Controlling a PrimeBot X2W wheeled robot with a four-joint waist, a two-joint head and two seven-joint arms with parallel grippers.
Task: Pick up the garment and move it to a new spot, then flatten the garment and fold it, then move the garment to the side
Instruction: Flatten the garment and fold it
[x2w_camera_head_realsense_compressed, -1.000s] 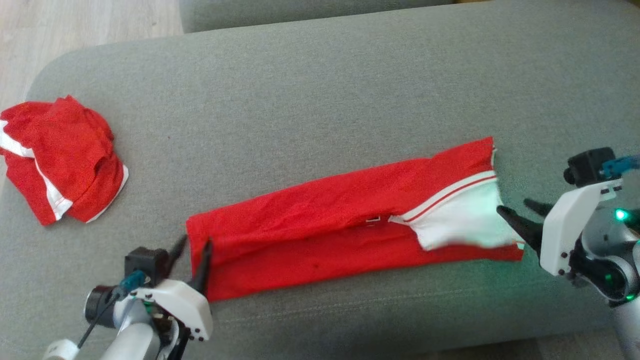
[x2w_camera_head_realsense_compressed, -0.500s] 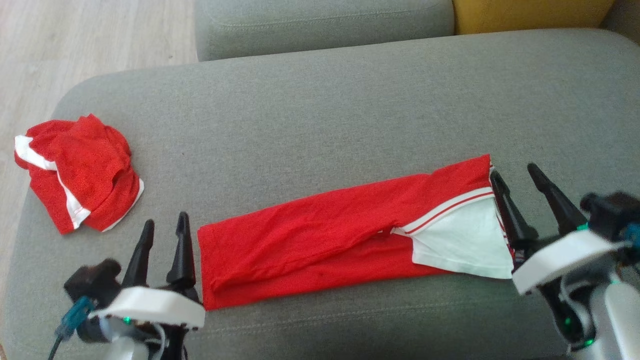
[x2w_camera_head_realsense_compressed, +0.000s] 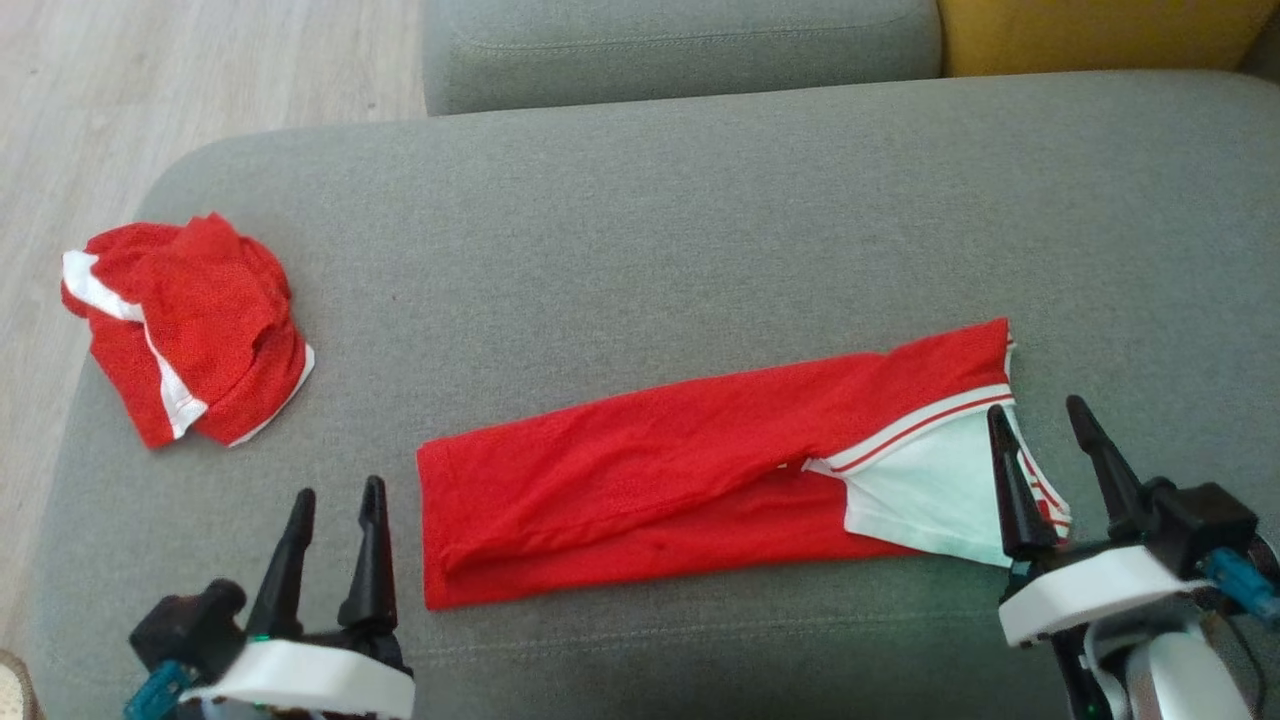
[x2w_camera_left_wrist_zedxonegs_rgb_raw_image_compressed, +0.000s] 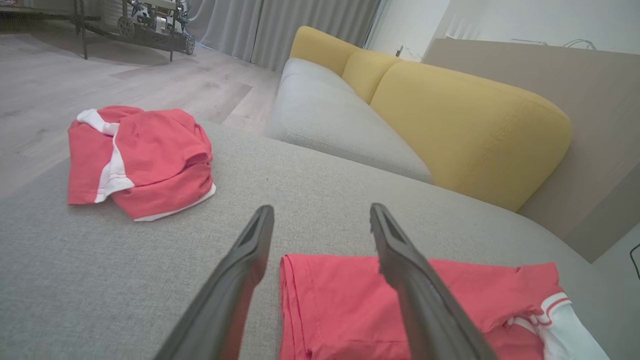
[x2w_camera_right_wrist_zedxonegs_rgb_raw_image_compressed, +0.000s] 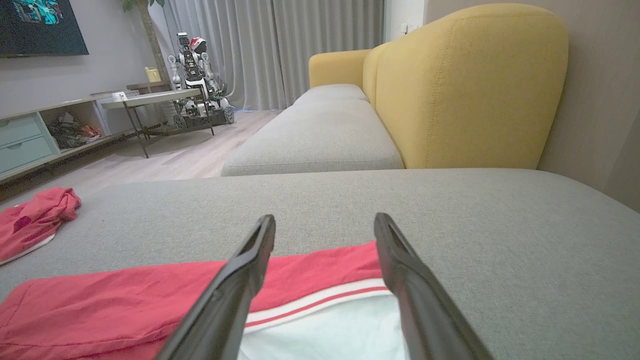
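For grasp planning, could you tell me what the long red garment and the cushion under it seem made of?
Long red garment: thin matte knit, probably jersey, lying limp with soft creases. Cushion: grey woven upholstery, weave and seam visible.

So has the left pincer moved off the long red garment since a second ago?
Yes. The left pincer has drawn back leftward off the left end of the long garment; bare sofa now shows between them.

In the head view, the right hand (x2w_camera_head_realsense_compressed: 1035, 406) hides part of the garment (x2w_camera_head_realsense_compressed: 650, 465) at its white end.
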